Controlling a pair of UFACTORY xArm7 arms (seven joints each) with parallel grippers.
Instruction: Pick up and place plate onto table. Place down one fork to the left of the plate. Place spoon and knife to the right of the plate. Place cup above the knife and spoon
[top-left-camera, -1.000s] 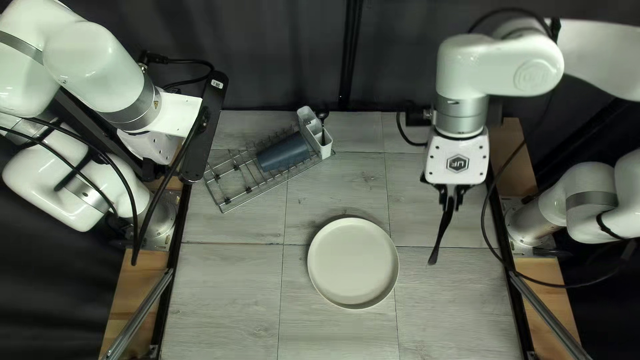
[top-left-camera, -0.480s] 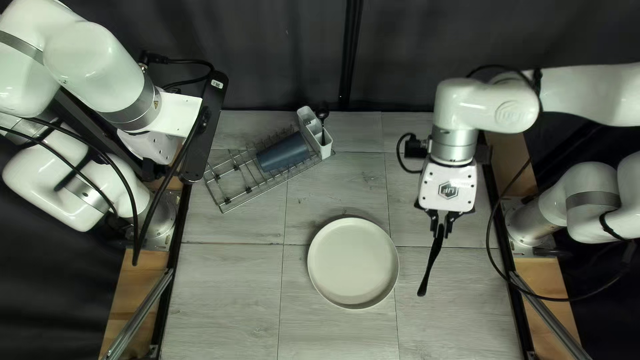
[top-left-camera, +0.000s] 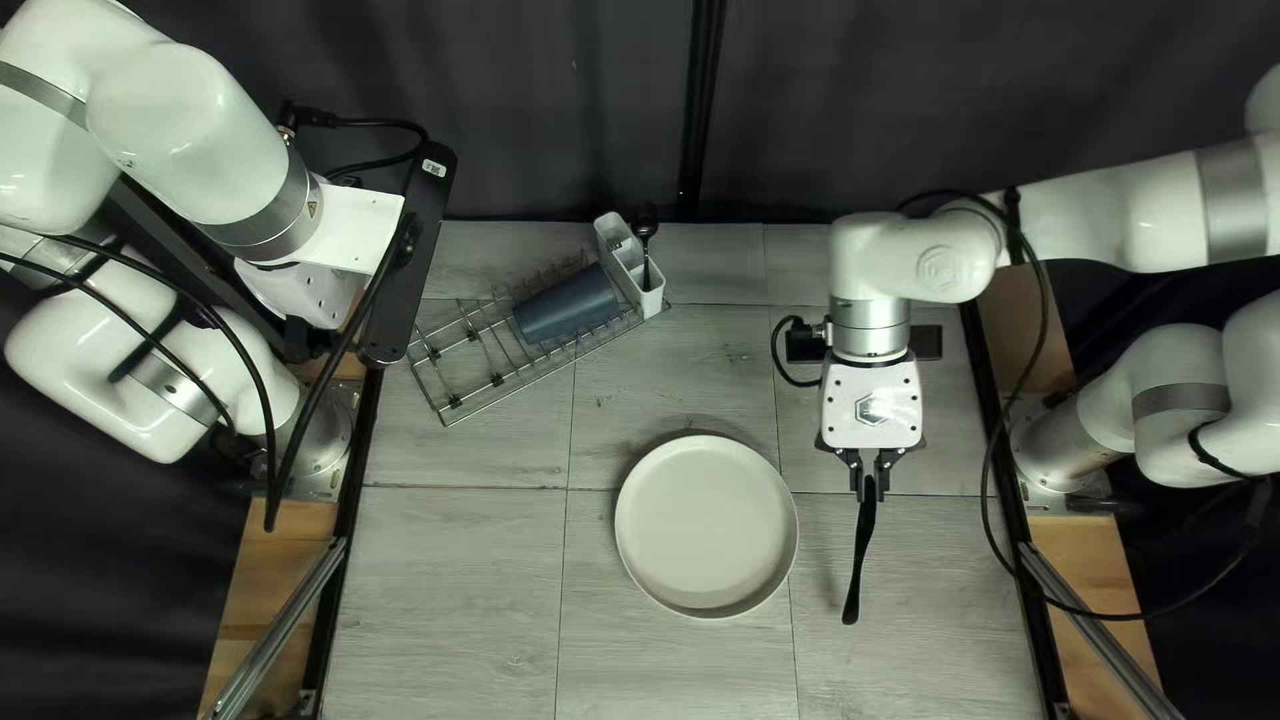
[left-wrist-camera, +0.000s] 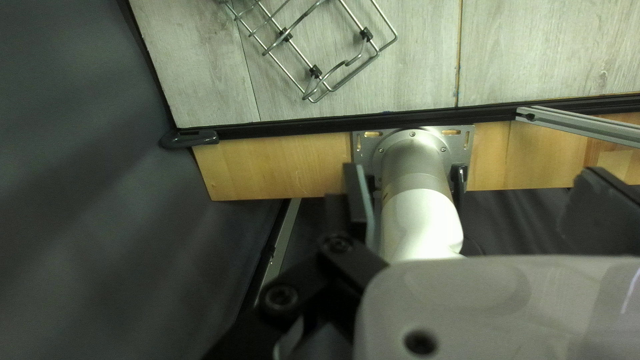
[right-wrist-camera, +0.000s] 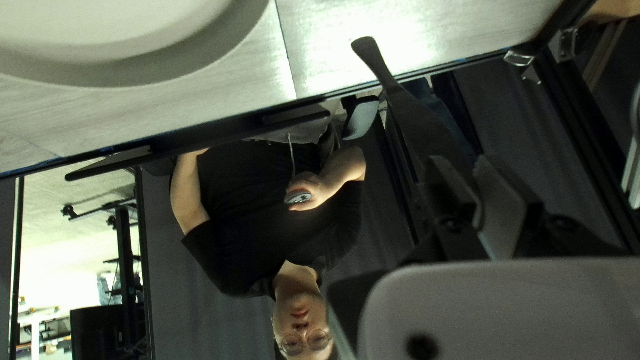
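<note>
The left gripper (top-left-camera: 304,291) is held by the left edge of the table (top-left-camera: 454,574), fingers spread wide, while the right gripper (top-left-camera: 870,494) is pointed toward the near edge, fingers brought close together.

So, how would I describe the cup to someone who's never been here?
On the far left of the table stands a wire dish rack. The cup lies sideways there, beside the white cutlery holder, set apart by its dark blue colour.

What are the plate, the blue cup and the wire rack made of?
The plate looks like matte ceramic or plastic: pale, smooth, hardly shiny. The cup seems dull plastic or coated metal, being one even dark blue. The rack looks like polished metal: its thin bars gleam.
</note>
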